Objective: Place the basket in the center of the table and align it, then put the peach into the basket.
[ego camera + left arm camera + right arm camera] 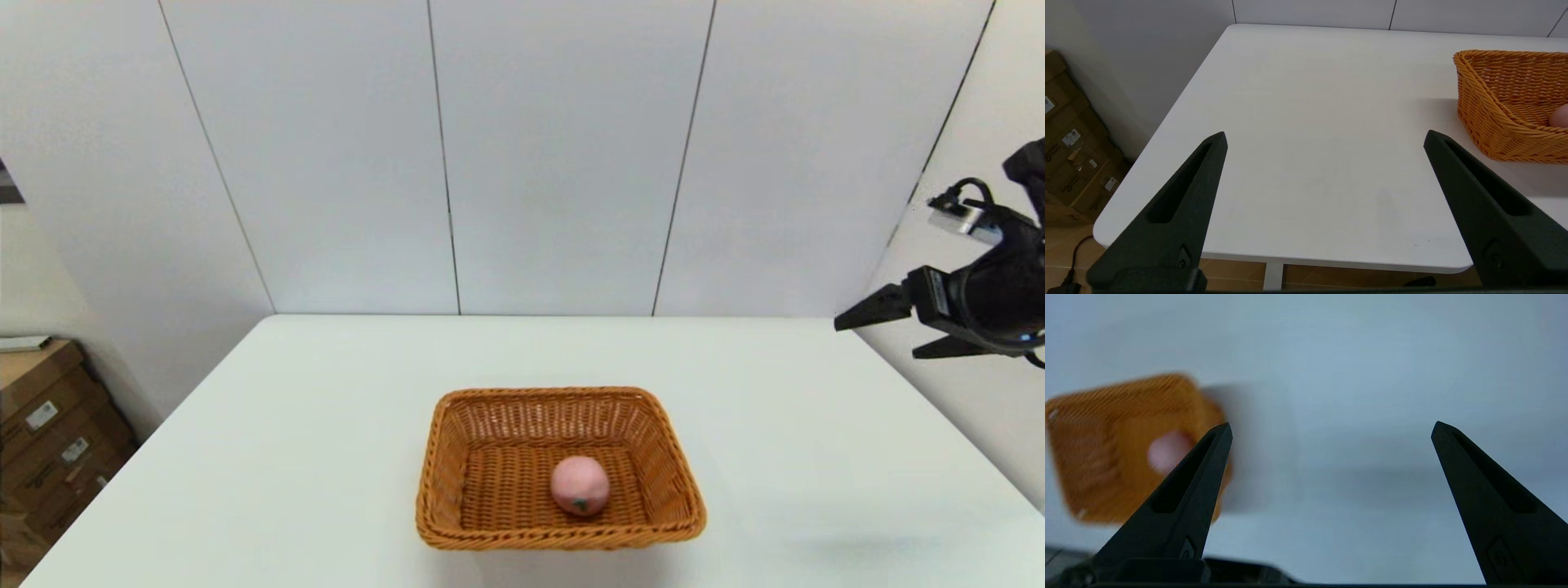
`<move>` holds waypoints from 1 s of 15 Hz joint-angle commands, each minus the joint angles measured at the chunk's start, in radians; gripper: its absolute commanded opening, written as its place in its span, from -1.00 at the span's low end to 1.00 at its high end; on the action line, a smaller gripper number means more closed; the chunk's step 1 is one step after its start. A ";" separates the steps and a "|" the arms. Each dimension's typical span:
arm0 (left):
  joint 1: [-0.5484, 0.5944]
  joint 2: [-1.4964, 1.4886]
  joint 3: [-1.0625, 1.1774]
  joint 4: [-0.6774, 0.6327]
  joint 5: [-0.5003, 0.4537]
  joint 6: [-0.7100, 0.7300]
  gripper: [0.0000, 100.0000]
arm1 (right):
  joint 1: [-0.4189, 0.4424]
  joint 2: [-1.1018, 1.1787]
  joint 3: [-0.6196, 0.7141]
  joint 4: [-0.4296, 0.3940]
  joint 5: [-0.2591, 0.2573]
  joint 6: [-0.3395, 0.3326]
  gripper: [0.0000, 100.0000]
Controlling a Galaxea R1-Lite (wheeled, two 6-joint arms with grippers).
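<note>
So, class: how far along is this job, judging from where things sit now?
It looks finished. The basket sits squarely mid-table with the peach inside. Nothing is in hand: the right gripper hangs open off to the side, the left gripper open over bare tabletop.

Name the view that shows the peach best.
The head view: the peach lies whole and sharp on the basket floor. The left wrist view shows only a pink sliver at the edge; the right wrist view shows it blurred behind a finger.
</note>
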 commanded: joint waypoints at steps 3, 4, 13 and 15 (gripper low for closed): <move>0.000 0.000 0.000 0.001 0.000 -0.001 1.00 | 0.101 -0.454 0.139 0.278 0.218 -0.046 1.00; 0.000 0.000 0.000 0.001 0.000 -0.001 1.00 | 0.105 -0.513 0.152 0.314 0.229 -0.055 1.00; 0.000 0.000 0.000 0.001 0.000 -0.001 1.00 | 0.125 -1.022 0.547 0.320 0.228 -0.100 1.00; 0.000 0.000 0.000 0.001 0.000 -0.001 1.00 | 0.125 -1.126 0.617 0.314 0.217 -0.089 1.00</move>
